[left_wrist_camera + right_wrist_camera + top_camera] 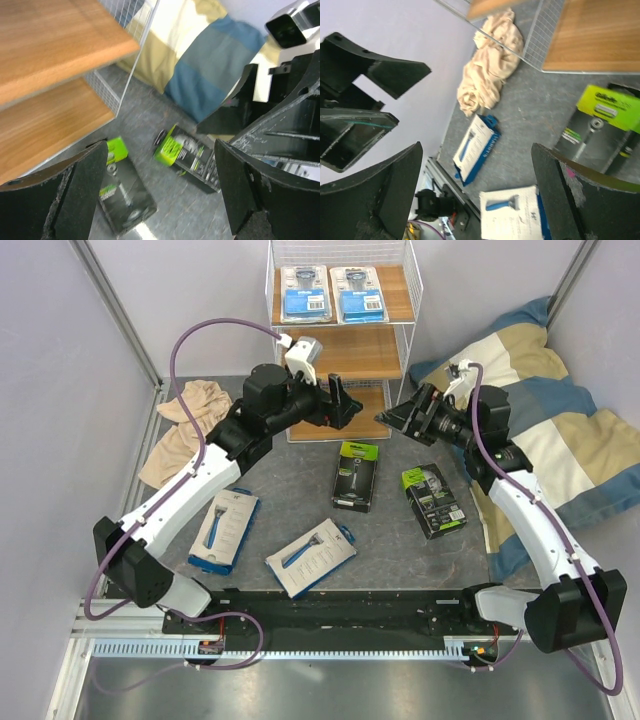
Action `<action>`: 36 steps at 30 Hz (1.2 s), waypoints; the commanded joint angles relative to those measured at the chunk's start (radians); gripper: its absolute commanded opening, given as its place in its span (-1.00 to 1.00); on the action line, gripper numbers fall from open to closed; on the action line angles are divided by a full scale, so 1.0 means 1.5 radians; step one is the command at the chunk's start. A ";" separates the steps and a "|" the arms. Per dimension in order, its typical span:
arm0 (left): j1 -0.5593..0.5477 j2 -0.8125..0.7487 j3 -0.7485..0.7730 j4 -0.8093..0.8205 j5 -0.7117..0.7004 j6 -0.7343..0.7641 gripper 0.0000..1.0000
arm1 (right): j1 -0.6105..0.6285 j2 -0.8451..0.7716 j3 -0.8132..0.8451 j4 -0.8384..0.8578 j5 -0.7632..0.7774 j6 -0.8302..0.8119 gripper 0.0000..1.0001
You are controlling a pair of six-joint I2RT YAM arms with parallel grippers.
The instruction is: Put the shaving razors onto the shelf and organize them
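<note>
Two white-and-blue blister cards (306,293) (358,293) lie side by side on the top board of the white wire shelf (414,300). Two black-and-green boxes (356,475) (433,499) lie on the grey table; both show in the left wrist view (120,192) (192,155). Two white packs with blue razors (224,529) (311,558) lie near the front; both show in the right wrist view (475,147) (512,215). My left gripper (345,400) is open and empty in front of the lower boards. My right gripper (398,417) is open and empty, right of the shelf.
A crumpled beige cloth (185,420) lies at the left by the wall (487,82). A blue, grey and cream striped cushion (560,410) fills the right side. The two grippers are close to each other in front of the shelf.
</note>
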 commanded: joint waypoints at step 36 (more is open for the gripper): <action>-0.007 -0.081 -0.404 -0.171 0.054 -0.066 0.79 | 0.290 -0.065 -0.400 0.014 0.124 0.035 0.96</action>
